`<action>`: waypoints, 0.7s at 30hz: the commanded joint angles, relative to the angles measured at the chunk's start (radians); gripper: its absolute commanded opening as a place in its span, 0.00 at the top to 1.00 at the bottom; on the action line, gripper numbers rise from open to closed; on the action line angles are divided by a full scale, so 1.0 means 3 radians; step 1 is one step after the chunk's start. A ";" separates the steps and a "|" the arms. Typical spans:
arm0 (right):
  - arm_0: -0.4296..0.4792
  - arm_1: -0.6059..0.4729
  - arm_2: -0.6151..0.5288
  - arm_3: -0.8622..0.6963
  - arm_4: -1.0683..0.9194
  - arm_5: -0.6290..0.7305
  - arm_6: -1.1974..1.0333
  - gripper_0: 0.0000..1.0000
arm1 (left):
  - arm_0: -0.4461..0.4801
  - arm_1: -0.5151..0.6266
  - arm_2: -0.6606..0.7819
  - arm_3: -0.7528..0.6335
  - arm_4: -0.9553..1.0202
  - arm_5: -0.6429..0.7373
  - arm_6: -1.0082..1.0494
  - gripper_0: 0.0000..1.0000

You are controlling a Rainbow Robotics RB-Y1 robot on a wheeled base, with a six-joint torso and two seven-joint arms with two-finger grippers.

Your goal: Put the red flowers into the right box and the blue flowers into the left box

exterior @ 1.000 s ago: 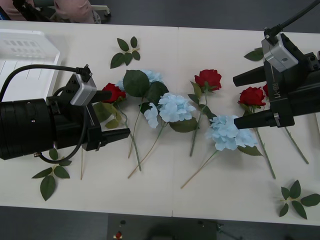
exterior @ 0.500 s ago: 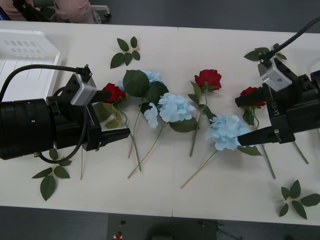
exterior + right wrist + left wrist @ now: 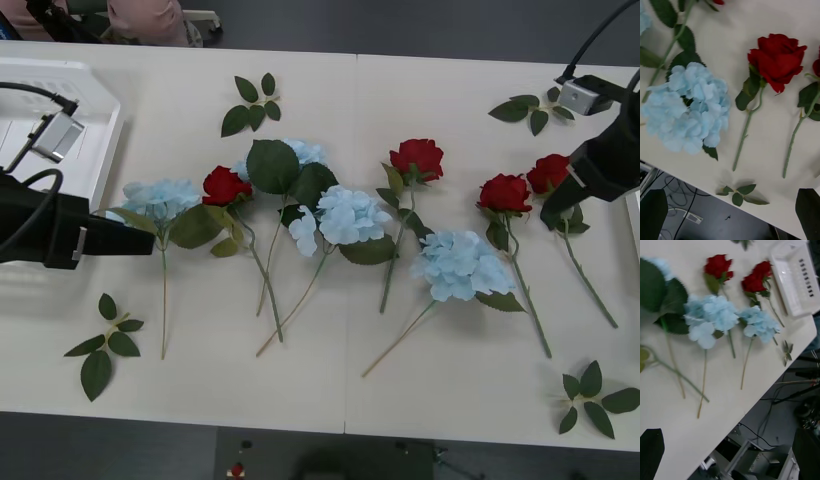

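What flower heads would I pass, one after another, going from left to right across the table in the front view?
Pale blue hydrangea → deep red rose → pale blue hydrangea half hidden by big dark leaves → pale blue hydrangea → red rose → pale blue hydrangea → red rose → red rose.

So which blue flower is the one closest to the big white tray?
Find the white slotted tray at the table's left end. Just beside its near corner lies a fluffy pale blue flower, with a long thin stem pointing toward the robot. A red rose lies right next to it; the other blue ones lie farther right.
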 commanded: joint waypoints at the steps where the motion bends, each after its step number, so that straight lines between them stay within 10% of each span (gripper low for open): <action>1: -0.0025 0.0170 0.0187 0.0321 0.0475 -0.0353 -0.0273 0.00 | -0.0217 -0.0441 -0.0058 0.0414 -0.0698 0.0557 0.0171 0.00; 21: -0.0408 0.0283 0.1210 0.1849 0.1135 -0.1999 -0.0145 0.00 | -0.1537 -0.1311 -0.1367 0.1784 -0.2810 0.0337 0.1603 0.00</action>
